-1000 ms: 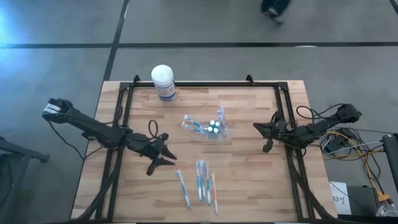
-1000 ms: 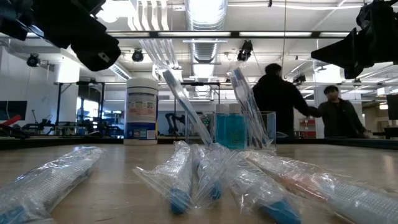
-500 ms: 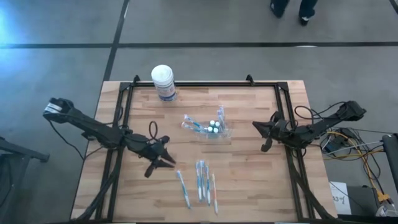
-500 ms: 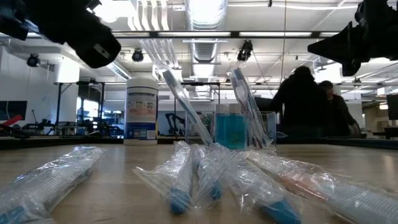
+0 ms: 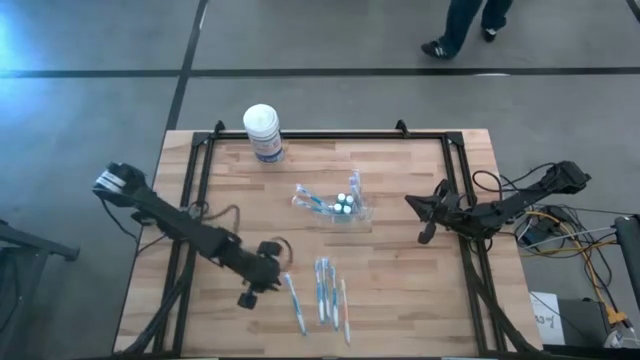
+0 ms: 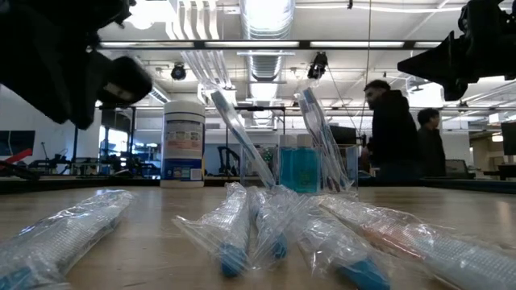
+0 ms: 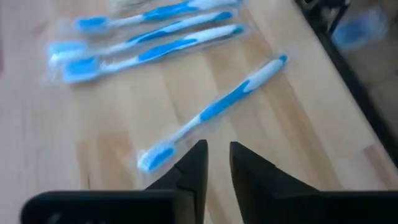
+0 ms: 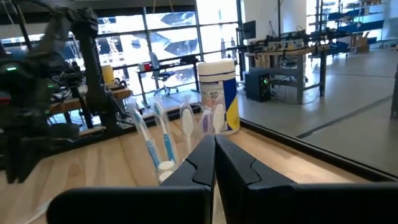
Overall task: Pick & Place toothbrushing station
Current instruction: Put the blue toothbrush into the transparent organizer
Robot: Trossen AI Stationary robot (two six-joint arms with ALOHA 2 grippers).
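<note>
Left gripper (image 5: 262, 283): hovers just left of the wrapped toothbrushes, well in front of the toothbrushing station; the wrist view shows its fingers (image 7: 194, 167) a narrow slit apart, holding nothing, with the nearest toothbrush (image 7: 211, 112) right ahead of the tips.
White canister (image 5: 263, 132): round, blue-labelled, smooth plastic, standing behind and left of the station near the back edge of the table (image 5: 400, 300).
Wrapped toothbrushes (image 5: 320, 300): slim blue-and-white handles in crinkly clear film, lying side by side in front of the station.
Toothbrushing station (image 5: 338, 205): mid-table, clear glinting plastic, brushes leaning up out of it beside small white-capped bottles.
Right gripper (image 5: 425, 222): waits to the station's right near the table's side rail, fingers pressed together, empty.
Doing it well: I'd say the left fingers must part wider, straddle the nearest handle squarely at mid-length, and close firmly, since the slick film will likely slip.
Person (image 5: 465, 25): walking behind the table, beyond the station.
</note>
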